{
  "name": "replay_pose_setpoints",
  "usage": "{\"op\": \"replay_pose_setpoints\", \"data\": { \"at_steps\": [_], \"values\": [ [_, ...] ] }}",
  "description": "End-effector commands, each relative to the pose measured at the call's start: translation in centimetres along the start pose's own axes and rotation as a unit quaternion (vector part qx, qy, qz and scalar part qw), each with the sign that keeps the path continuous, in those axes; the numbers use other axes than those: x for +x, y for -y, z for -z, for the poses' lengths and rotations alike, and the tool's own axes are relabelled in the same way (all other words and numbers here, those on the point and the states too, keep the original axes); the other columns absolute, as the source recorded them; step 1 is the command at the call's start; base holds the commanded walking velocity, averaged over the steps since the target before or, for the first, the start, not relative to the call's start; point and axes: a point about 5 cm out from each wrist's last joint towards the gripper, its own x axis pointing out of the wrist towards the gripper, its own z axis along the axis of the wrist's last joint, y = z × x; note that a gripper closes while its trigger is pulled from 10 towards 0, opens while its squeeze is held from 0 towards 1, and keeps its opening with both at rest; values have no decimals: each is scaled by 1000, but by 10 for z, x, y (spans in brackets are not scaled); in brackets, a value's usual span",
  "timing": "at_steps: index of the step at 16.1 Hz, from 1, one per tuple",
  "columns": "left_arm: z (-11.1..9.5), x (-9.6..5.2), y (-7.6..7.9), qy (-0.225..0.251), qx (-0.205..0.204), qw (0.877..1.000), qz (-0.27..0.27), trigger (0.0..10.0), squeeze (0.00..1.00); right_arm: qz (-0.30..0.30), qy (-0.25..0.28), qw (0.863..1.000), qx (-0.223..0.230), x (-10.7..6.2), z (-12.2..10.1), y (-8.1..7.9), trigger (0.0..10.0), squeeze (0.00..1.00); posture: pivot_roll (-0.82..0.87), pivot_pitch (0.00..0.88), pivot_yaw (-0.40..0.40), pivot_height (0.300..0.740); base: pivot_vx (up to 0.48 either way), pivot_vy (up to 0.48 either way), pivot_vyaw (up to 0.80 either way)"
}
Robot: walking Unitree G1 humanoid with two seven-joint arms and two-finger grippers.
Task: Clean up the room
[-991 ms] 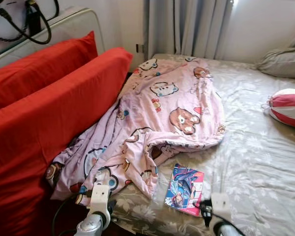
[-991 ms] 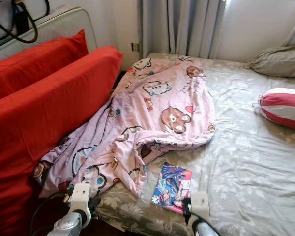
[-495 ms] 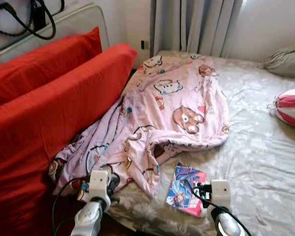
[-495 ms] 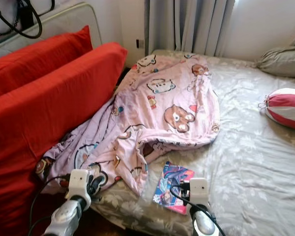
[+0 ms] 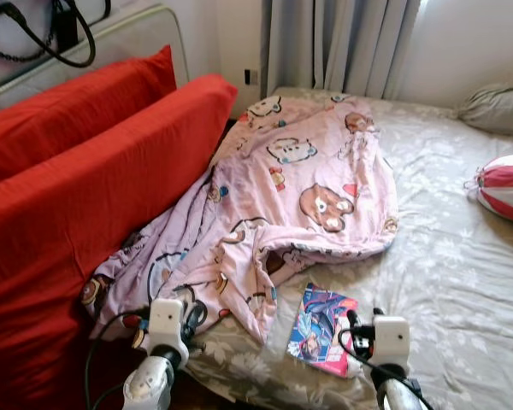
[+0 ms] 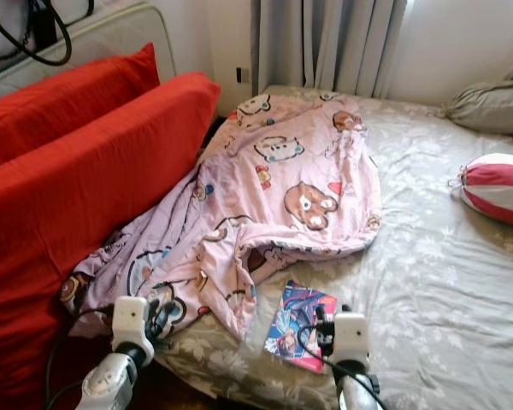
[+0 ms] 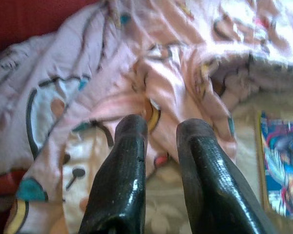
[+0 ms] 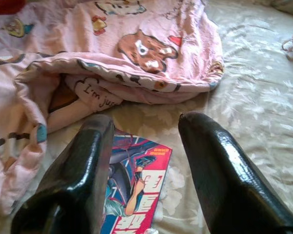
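while both arms hover at the bed's (image 5: 462, 282) near edge, the open right end effector (image 8: 146, 161) sits just over the comic book (image 5: 323, 329); grabbing it looks next. the left end effector (image 7: 158, 161), slightly parted, points at the rumpled pink blanket (image 5: 299, 188).

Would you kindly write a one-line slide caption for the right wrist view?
Open right pincer poised above a comic book beside a rumpled pink blanket on the bed.

I see a pink cartoon-bear blanket (image 5: 299, 188), a beige floral bedsheet (image 5: 462, 282), red cushions (image 5: 94, 179), a blue-and-pink comic book (image 5: 323, 328) and a red-and-white striped pillow (image 5: 504, 186).
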Motion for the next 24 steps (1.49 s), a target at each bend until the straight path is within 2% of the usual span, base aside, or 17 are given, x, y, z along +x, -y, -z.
{"op": "replay_pose_setpoints", "data": {
  "at_steps": [1,6,11,16,17,24],
  "values": [
    [-1,-3,-4,11,-2,1000,-4,10000,0,-1,13,1000,-3,-2,-1,-1,10000,0,-40,16,-23,740,0,0,0],
    [-7,2,6,26,-12,1000,11,10000,0,6,30,999,-9,2,-10,-4,10000,0,-62,0,-17,740,0,0,0],
    [-9,4,6,23,-6,1000,15,10000,0,29,3,1000,-4,7,-9,-4,10000,0,-46,6,-20,740,0,0,0],
    [-11,7,9,26,-6,999,19,10000,0,34,5,999,-8,8,-11,-3,10000,0,-51,27,-19,687,0,0,0],
    [-11,7,10,26,-6,999,20,10000,0,33,18,999,-2,8,-14,-4,10000,0,-50,31,-20,687,0,0,0],
    [-11,7,10,26,-9,999,18,10000,0,30,-7,999,-12,10,-11,-6,10000,0,-42,67,-20,687,0,0,0]
  ]
}}
